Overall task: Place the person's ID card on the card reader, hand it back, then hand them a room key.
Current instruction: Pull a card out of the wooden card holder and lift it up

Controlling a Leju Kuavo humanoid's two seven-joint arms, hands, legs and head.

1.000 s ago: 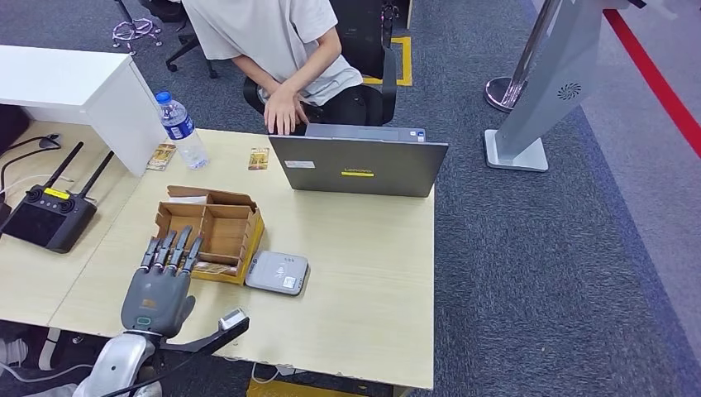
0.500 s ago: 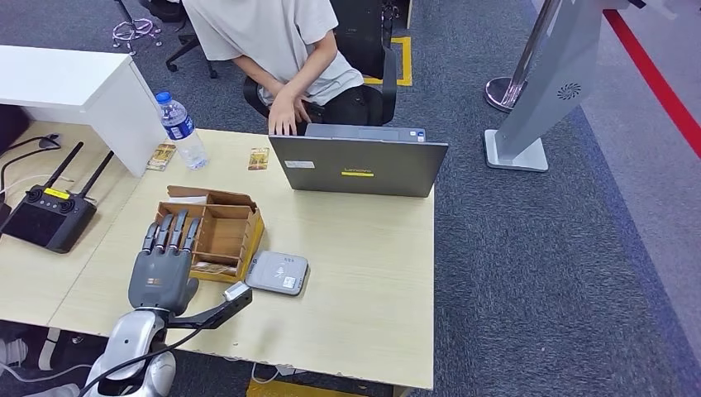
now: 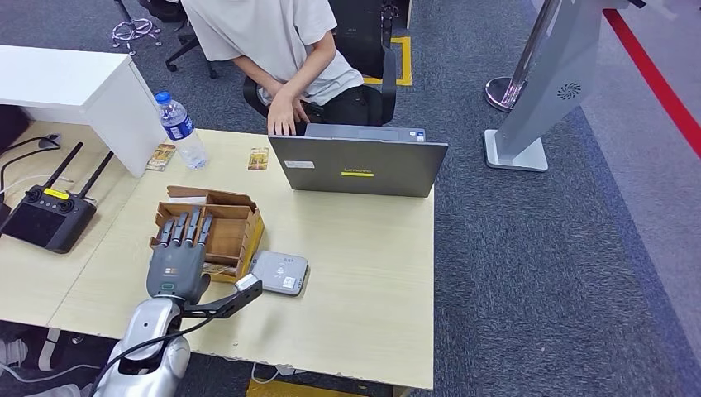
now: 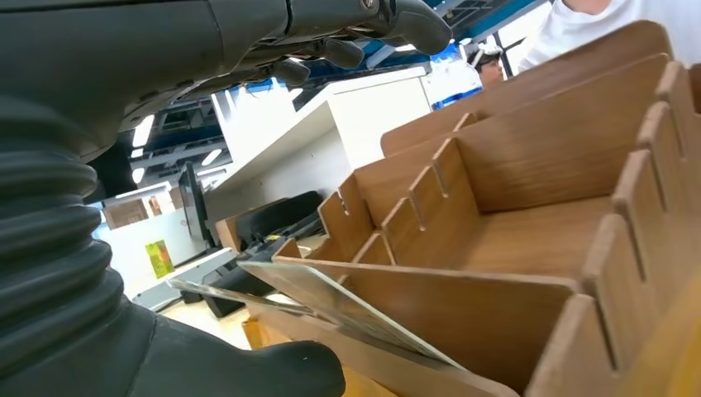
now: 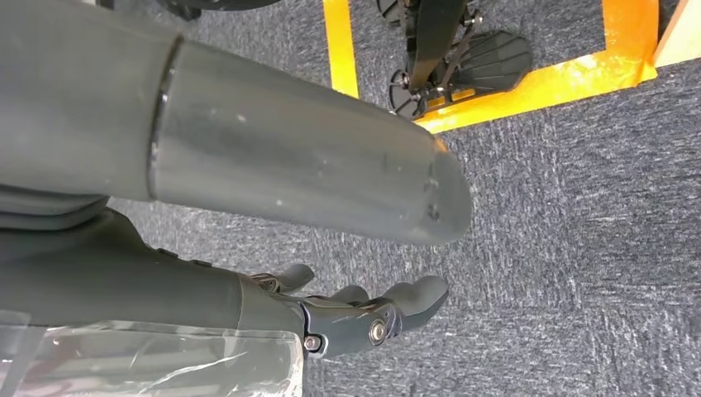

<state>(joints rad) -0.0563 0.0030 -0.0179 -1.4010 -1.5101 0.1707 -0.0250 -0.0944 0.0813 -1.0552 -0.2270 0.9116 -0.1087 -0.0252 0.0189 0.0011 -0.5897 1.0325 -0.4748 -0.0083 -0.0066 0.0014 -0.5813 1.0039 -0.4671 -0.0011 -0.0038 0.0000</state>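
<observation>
The left hand (image 3: 177, 258) hovers unladen, fingers extended, over the near edge of the wooden box (image 3: 216, 233), where a card (image 4: 331, 304) leans in the nearest slot; I judge this the room-key step, calling for a pinch on that card. Just beside the hand lies the card reader (image 3: 278, 273), bare. Beyond the box, a laptop (image 3: 357, 165) screens the person (image 3: 281, 41), so the handover must go round it.

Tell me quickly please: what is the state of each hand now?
Left hand: open, holding nothing, fingers stretched over the wooden organizer box.
Right hand: hanging over the carpet, fingers loosely curled, holding nothing visible; open or closed cannot be told.
</observation>
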